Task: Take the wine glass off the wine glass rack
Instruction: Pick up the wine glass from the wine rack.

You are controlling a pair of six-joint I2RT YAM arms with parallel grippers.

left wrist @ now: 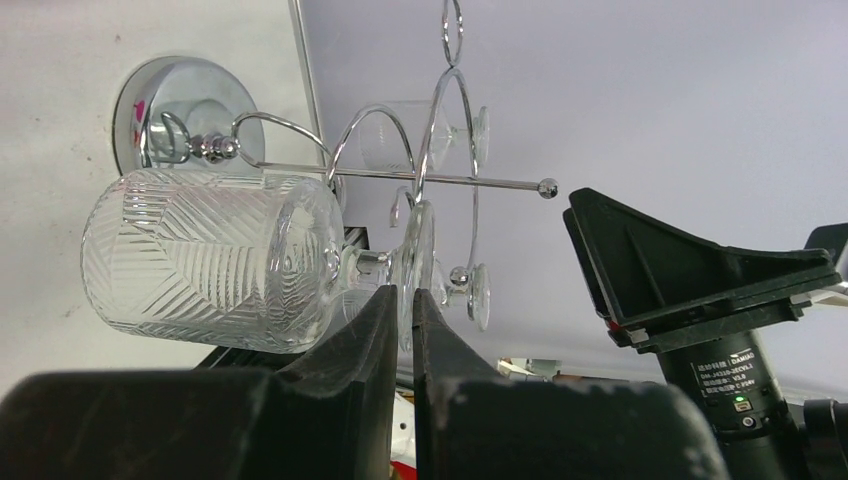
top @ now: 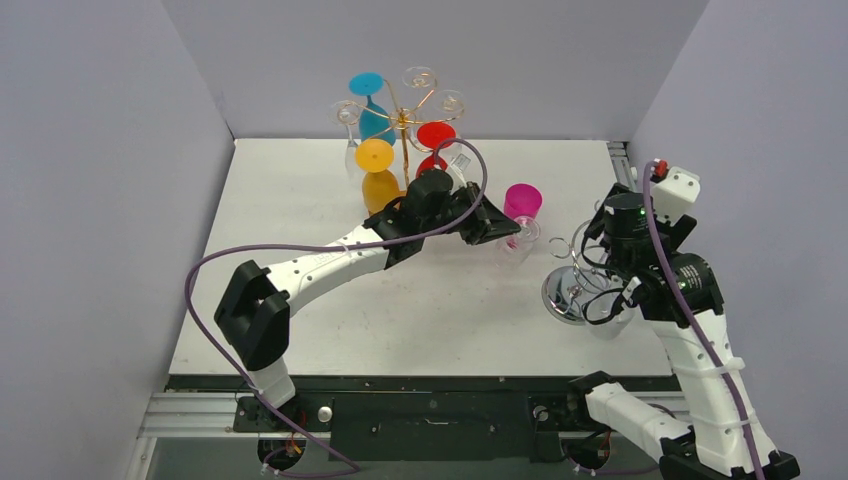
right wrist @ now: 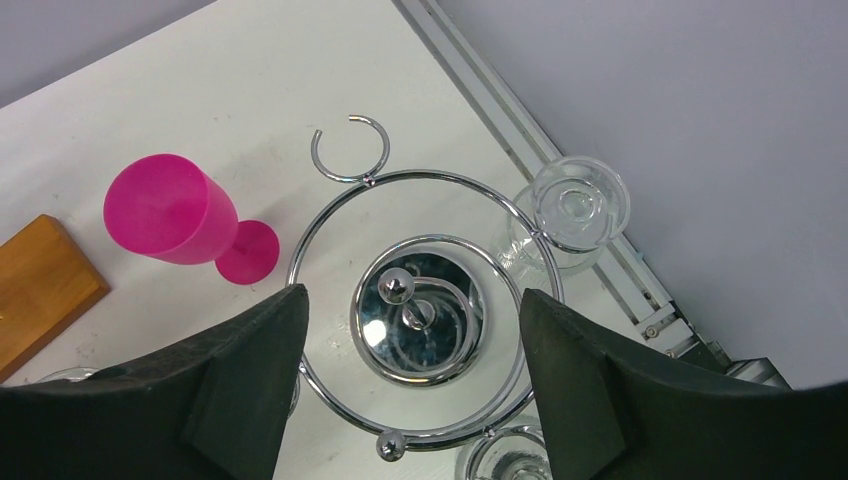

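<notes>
The left end effector [left wrist: 402, 295] is closed, its two black fingers pinched on the foot of a clear cut-pattern wine glass [left wrist: 200, 255]. That glass is away from the tall gold wire wine glass rack [top: 405, 118]. It sits over the middle of the white tabletop [top: 300, 200], just beside an upright pink plastic goblet [top: 522, 200].

The rack stands at the back of the tabletop on its brown wooden base [right wrist: 40, 280], with blue, yellow and red glasses hanging from its curled arms.

The right end effector [right wrist: 410, 300] is open, fingers spread wide above a short chrome wire stand with a round silver base [right wrist: 420, 310]. A small clear glass [right wrist: 575, 205] hangs at that stand's outer ring.
</notes>
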